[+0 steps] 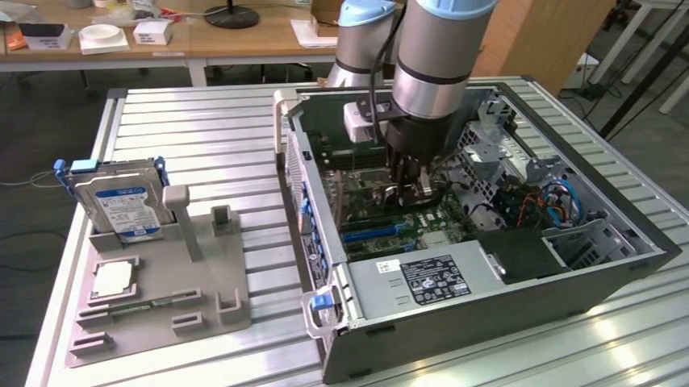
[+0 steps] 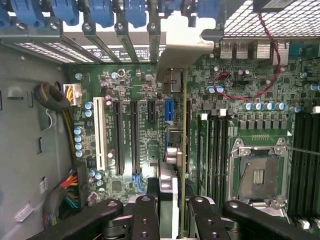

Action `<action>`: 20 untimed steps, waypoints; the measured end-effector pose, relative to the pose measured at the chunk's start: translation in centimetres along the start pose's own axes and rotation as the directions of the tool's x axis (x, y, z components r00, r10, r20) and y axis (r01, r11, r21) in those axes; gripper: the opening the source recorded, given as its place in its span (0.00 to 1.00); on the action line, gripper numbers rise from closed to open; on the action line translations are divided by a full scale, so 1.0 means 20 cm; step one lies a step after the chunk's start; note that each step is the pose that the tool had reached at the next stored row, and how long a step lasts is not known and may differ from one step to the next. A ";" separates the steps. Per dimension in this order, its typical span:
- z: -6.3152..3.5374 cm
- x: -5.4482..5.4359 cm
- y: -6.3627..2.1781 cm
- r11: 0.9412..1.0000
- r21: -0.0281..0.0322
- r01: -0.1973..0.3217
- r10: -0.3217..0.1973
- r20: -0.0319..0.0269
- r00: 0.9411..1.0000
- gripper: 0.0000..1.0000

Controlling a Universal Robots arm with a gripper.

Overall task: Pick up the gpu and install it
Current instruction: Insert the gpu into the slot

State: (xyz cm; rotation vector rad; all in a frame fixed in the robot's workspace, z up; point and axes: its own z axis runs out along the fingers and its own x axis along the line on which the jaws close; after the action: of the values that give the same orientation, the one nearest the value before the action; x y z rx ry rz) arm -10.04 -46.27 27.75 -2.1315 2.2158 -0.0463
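Pincer [image 2: 172, 217] clenched on gpu [image 2: 175, 140], thin dark card seen edge-on, pale metal bracket at end, above green motherboard [image 2: 130, 95]

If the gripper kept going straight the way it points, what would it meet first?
The gripper is shut on the gpu and points down at the motherboard. The card's leading edge would likely reach the board first, beside the blue slot; the remaining gap is unclear.
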 end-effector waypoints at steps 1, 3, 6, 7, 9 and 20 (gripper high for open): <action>0.005 0.00 0.002 1.000 0.000 0.000 0.000 0.000 1.000 0.28; 0.016 0.00 0.007 1.000 0.001 0.000 0.000 0.000 1.000 0.28; 0.030 0.00 0.016 1.000 0.001 0.000 0.000 0.000 1.000 0.28; 0.035 0.00 0.019 1.000 0.001 0.000 0.000 0.000 1.000 0.28; 0.043 0.00 0.026 1.000 0.001 0.000 0.000 0.000 1.000 0.28; 0.080 0.00 0.050 1.000 0.002 0.000 0.000 0.000 1.000 0.28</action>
State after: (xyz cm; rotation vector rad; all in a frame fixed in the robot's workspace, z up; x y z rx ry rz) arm -10.93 -46.28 26.09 -2.1307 2.2147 -0.0481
